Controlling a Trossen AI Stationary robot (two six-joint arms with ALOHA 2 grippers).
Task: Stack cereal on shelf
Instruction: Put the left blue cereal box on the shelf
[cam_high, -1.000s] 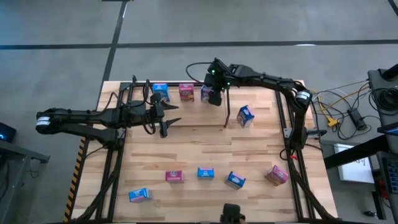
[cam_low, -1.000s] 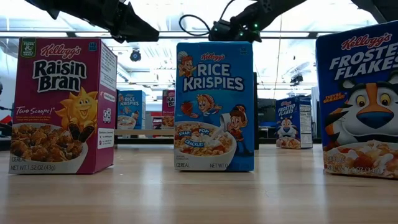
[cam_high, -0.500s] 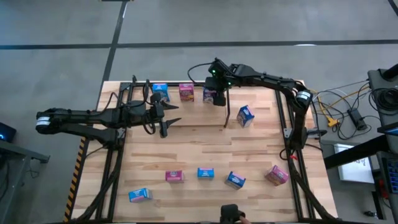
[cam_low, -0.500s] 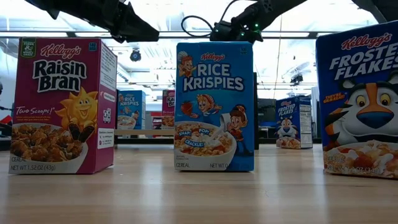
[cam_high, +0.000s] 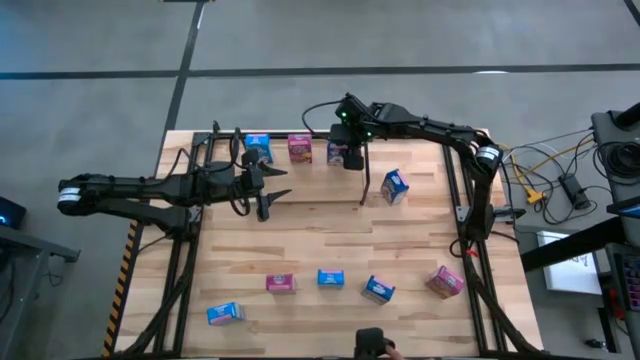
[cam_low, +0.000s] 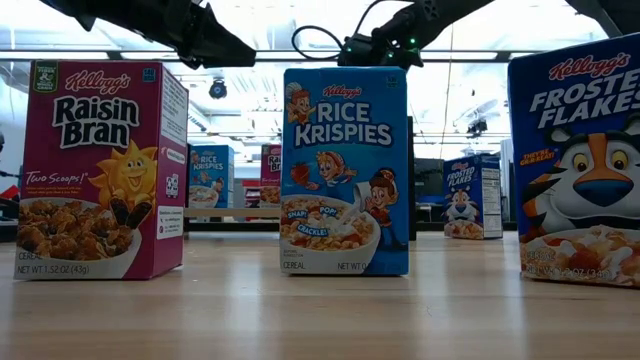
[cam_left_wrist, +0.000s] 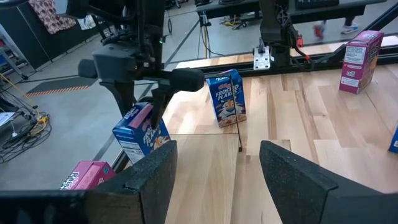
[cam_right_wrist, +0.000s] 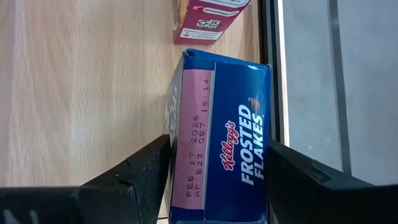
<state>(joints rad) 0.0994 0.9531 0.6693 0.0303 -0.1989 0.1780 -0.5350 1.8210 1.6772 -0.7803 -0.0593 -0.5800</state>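
In the low view, three cereal boxes stand upright along the near edge of the wooden table (cam_high: 400, 240): a pink Raisin Bran box (cam_low: 98, 168) at the left of the frame, a blue Rice Krispies box (cam_low: 345, 170) in the centre, and a blue Frosted Flakes box (cam_low: 577, 160) at the right edge. In the high view, five boxes sit along the lower part of the frame, among them a blue box (cam_high: 225, 314) at lower left and a pink box (cam_high: 446, 281) at lower right.

Higher in that frame, the left gripper (cam_high: 278, 195) hovers left of centre over bare wood, its fingers spread apart and empty. A lone blue box (cam_high: 395, 186) stands right of centre, beside a thin upright rod.

At the upper middle of the high view lies the shelf (cam_high: 225, 142), a pale wooden board, with a blue box (cam_high: 257, 149) and a pink shelf box (cam_high: 299, 148) standing on it side by side. Just right of these, the right gripper (cam_high: 346, 157) pinches a Frosted Flakes carton (cam_right_wrist: 225, 158) between its two fingers (cam_right_wrist: 138, 180), at the shelf's back edge beside the pink shelf box.
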